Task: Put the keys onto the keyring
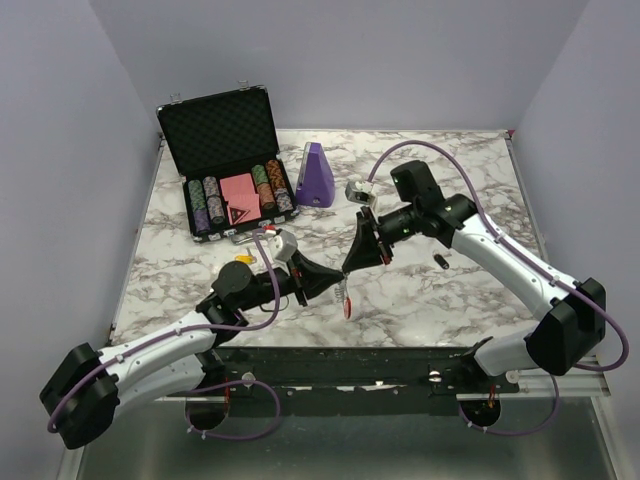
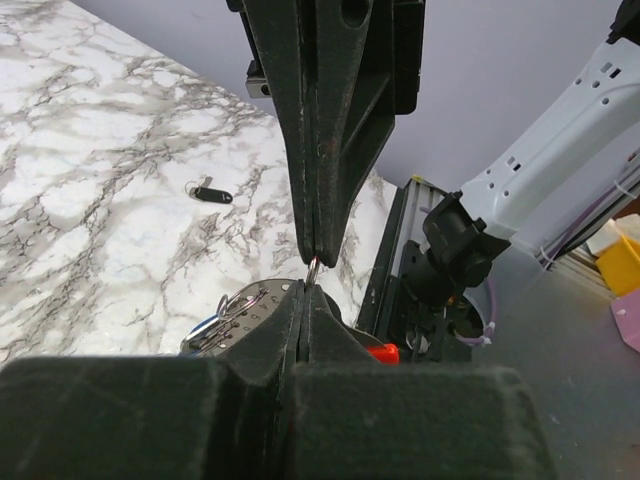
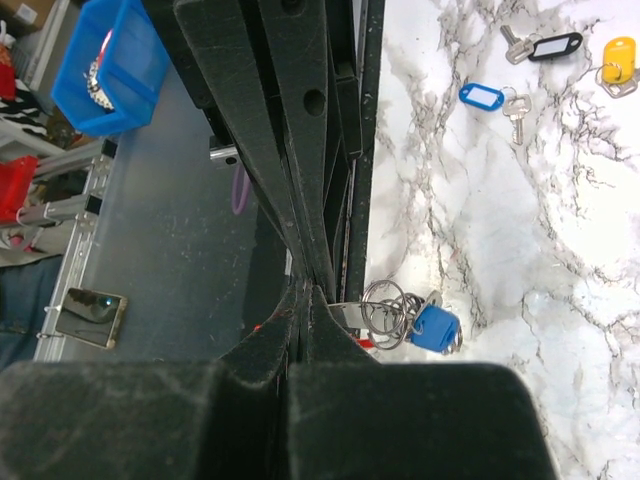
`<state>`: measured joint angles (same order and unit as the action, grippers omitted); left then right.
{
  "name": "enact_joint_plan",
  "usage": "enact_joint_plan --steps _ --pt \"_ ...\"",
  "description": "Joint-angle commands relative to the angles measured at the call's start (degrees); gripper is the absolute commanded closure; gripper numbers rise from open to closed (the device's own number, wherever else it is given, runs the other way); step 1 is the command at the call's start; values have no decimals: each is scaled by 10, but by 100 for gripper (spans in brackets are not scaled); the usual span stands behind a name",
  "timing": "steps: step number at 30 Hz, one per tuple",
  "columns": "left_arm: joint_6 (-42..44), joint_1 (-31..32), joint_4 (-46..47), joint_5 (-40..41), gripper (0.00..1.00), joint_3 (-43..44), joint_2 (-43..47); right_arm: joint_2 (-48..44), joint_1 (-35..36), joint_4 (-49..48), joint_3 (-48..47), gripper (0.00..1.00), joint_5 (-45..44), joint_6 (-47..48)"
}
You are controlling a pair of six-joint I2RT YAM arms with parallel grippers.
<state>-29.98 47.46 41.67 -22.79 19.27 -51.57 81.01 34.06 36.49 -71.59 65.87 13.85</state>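
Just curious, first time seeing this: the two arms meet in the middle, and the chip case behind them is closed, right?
Not quite. The case stands open, lid up, chips showing, as the top view shows. The left arm and right arm do meet in the middle.

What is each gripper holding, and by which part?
Both pinch the keyring: left gripper on a thin metal loop, right gripper on metal beside the blue tag.

Marble table (image 1: 450,290) bears chip case (image 1: 225,130), purple block (image 1: 317,175), loose keys (image 3: 483,96)
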Motion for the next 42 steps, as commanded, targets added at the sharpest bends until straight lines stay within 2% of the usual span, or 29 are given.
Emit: enact_joint_plan --steps 1,2,4,7,12,19,26,42 --pt "57 3 -91 8 100 42 33 -7 -1 9 11 99 -13 29" --pt "75 4 -120 14 100 52 42 -9 -1 16 11 94 -20 35" --pt "109 7 -185 20 100 73 54 -9 -1 27 8 76 -28 50" --pt "150 11 -288 24 100 115 57 -7 -1 58 -11 58 -36 82" --pt "202 20 -406 25 100 178 37 -2 -1 101 -37 44 -37 138" --pt "226 33 -470 32 100 227 2 8 -1 129 -65 40 -10 176" --pt "214 35 -468 33 100 240 -6 12 1 96 -49 44 -32 141" --pt "171 35 -444 22 100 241 -19 14 33 75 -23 46 -77 144"
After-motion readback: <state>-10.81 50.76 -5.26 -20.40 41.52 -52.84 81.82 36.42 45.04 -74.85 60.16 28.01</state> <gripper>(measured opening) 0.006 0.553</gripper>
